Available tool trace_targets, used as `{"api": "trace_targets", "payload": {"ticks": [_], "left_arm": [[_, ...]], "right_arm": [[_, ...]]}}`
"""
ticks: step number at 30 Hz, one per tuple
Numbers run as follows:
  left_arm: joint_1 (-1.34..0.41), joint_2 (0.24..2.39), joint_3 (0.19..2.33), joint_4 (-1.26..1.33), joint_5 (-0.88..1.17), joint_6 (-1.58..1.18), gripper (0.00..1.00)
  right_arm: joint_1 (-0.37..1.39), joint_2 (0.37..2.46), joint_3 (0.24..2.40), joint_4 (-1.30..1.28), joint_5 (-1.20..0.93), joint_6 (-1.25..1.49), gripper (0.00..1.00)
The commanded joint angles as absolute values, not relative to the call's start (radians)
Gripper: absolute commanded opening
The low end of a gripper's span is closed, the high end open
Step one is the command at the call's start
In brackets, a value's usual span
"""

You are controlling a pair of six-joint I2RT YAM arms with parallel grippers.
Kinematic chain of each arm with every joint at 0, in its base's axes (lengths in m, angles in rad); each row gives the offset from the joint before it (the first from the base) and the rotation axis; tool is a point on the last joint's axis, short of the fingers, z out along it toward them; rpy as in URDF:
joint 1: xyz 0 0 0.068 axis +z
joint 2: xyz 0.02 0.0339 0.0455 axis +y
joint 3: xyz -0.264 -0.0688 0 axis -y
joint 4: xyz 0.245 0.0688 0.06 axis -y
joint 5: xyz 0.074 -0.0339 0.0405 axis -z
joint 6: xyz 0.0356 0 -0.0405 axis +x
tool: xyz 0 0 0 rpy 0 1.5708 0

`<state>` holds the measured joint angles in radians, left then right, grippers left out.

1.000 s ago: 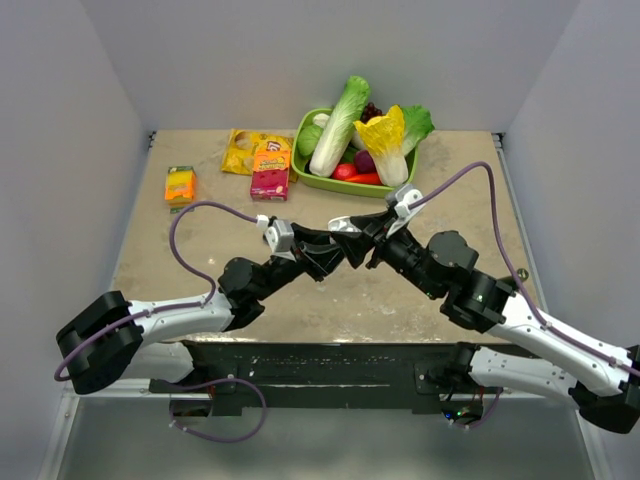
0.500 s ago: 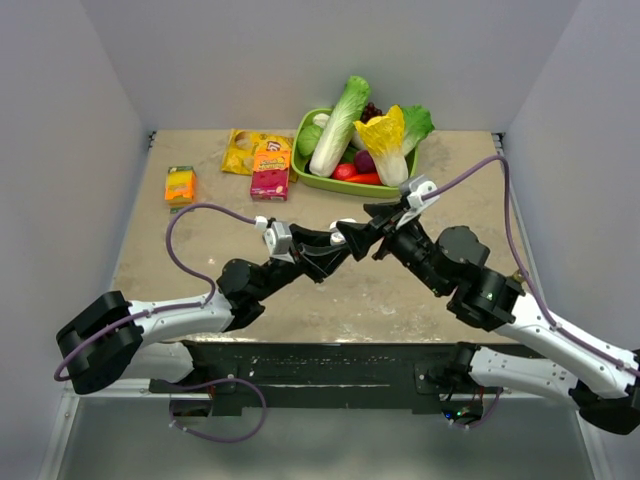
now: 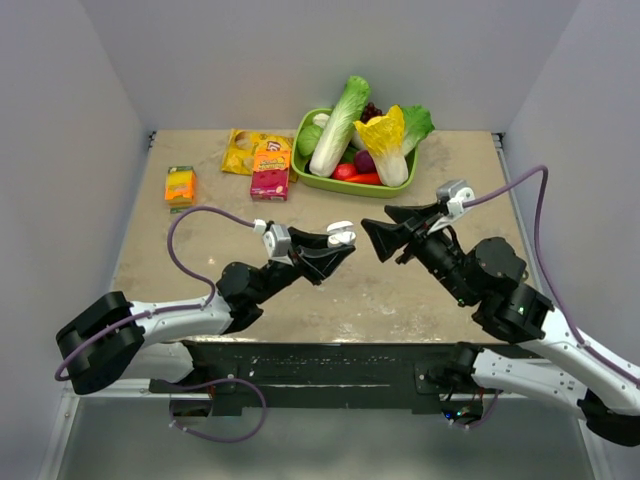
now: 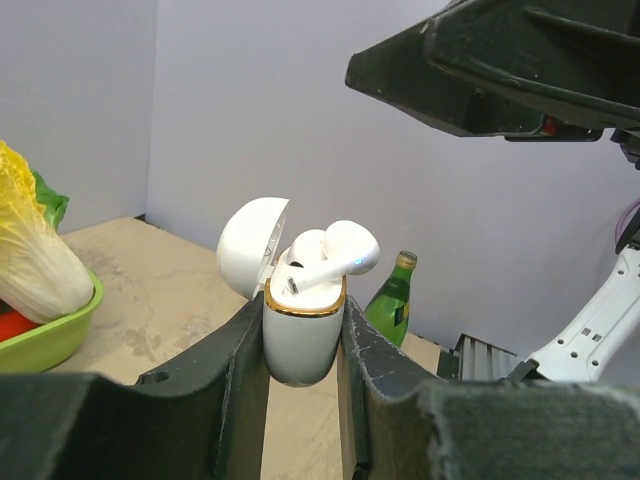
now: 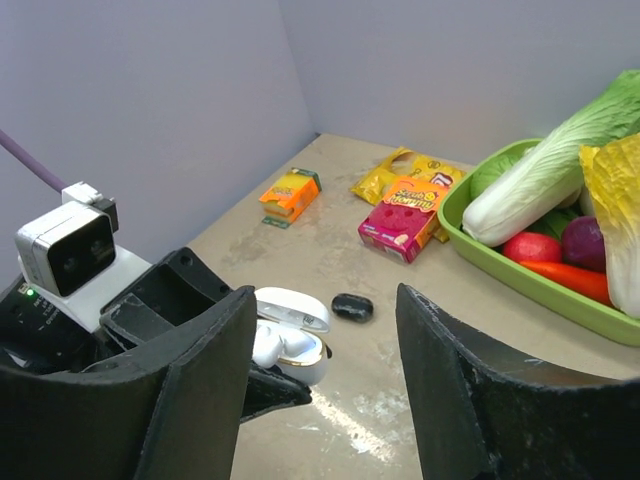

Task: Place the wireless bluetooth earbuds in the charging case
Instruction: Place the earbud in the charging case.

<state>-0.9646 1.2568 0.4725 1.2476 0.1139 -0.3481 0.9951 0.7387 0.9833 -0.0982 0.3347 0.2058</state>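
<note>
green tray (image 3: 318,183): vegetables (image 3: 338,125) inside | pink box (image 3: 271,171) beside yellow bag (image 3: 243,150) | orange box (image 3: 180,184) apart | green bottle (image 4: 392,305) upright

From above and behind, one camera overlooks my worktop (image 3: 450,170); my wrist cameras face each other closely, both seeing the charging case (image 4: 300,340).

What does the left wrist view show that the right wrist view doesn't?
Only left wrist: a green bottle, and a side-on look at an earbud sticking up above the charging case held in the left fingers. Only right wrist: a small black object and snack boxes. Both: the case's open lid and the green tray.
</note>
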Motion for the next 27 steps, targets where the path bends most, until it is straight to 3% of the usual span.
{"api": "trace_targets", "payload": {"ticks": [1,3,6,27], "left_arm": [[-0.966,1.236,0.463,1.325,0.080,-0.334,0.00],[-0.966,1.238,0.468,1.319,0.075,-0.331,0.00],[-0.966,1.239,0.479,1.299,0.064,-0.330,0.00],[-0.966,1.243,0.476,1.279,0.074,-0.330,0.00]], "right_arm": [[0.992,0.729,0.985,-0.159,0.306,0.225,0.58],[0.992,0.741,0.991,-0.175,0.266,0.224,0.49],[0.992,0.772,1.003,-0.209,0.193,0.219,0.47],[0.993,0.841,0.999,-0.239,0.172,0.196,0.42]]}}
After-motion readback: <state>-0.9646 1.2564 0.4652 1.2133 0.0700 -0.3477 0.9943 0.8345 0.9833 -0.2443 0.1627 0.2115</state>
